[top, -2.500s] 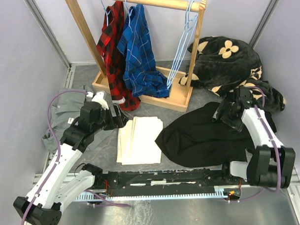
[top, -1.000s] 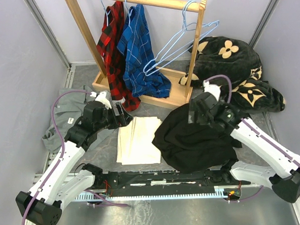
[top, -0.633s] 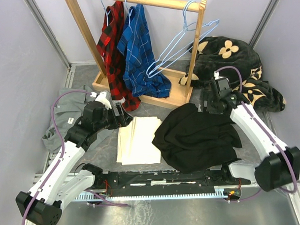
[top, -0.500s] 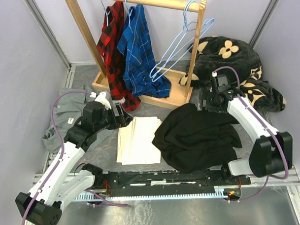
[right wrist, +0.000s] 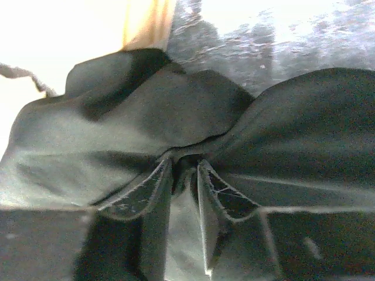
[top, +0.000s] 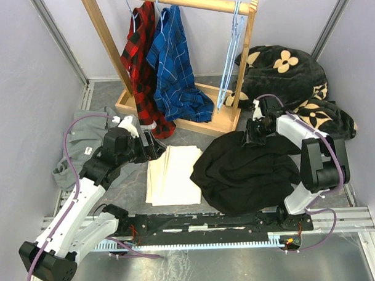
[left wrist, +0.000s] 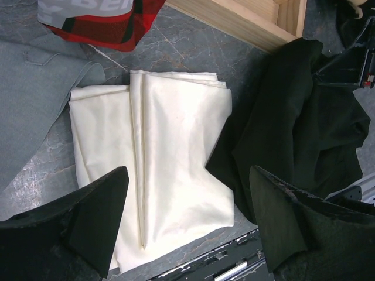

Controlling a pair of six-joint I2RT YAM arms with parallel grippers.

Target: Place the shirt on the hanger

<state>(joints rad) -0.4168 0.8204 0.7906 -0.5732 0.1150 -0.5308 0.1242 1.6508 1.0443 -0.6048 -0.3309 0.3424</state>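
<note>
The black shirt [top: 244,169] lies crumpled on the grey floor in front of the wooden rack; it also fills the right wrist view [right wrist: 146,117] and shows at the right of the left wrist view [left wrist: 293,117]. My right gripper [top: 249,137] sits low at the shirt's far edge, its jaws [right wrist: 184,167] drawn nearly together with a fold of black fabric pinched between them. Light-blue wire hangers [top: 231,59] hang straight down from the rack's right end. My left gripper [top: 154,148] hovers open over a folded cream cloth [left wrist: 176,152], holding nothing [left wrist: 187,175].
The wooden rack [top: 174,119] stands at the back with a red plaid shirt [top: 141,62] and a blue plaid shirt [top: 176,67] hanging on it. A grey shirt [top: 82,135] lies at the left. A black blanket with cream flowers [top: 284,75] is heaped at the back right.
My right arm swung back and then down to the shirt's far edge, and its jaws closed on the fabric. The hangers, swinging out before, now hang straight. The left arm stayed still.
</note>
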